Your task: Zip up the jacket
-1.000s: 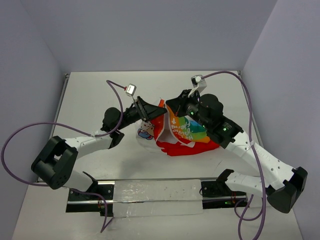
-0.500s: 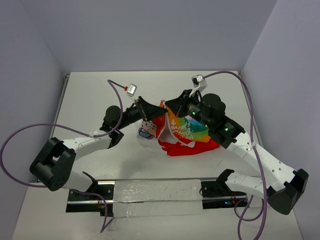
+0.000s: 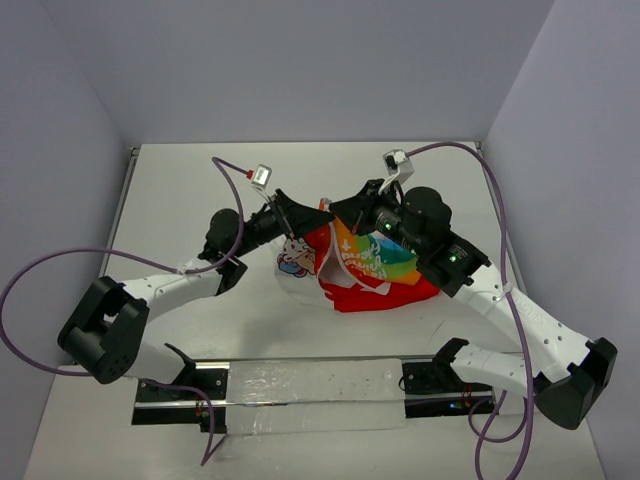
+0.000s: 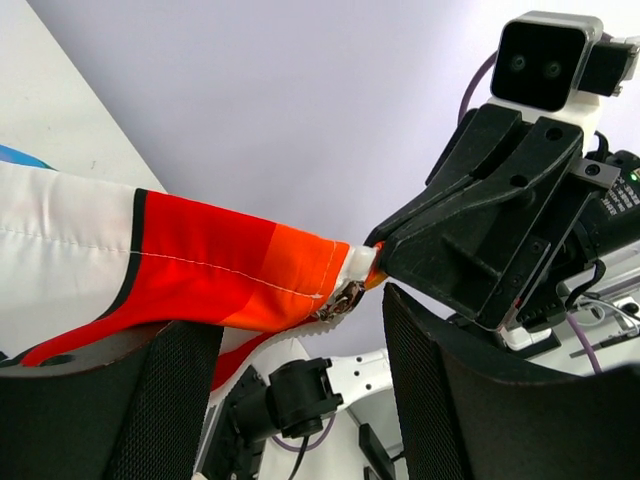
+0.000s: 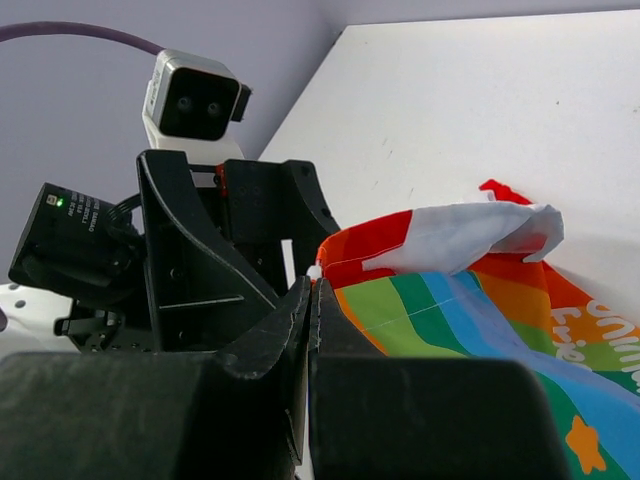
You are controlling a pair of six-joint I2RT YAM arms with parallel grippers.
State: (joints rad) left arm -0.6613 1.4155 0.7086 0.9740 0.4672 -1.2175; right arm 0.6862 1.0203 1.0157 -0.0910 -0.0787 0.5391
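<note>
Jacket (image 4: 220, 265) edge is pinched in the right hand (image 4: 378, 255); the left hand (image 4: 295, 315) faces it, fingers (image 4: 440, 400) wide apart.

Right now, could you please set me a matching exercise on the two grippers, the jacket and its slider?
Things:
1. left gripper
2. right gripper
3. jacket
4. slider

States:
A. shut on the jacket's edge
B. red with rainbow stripes
C. open
D. silvery, at the orange-red edge

Pairs: 1-C, 2-A, 3-B, 4-D
</note>
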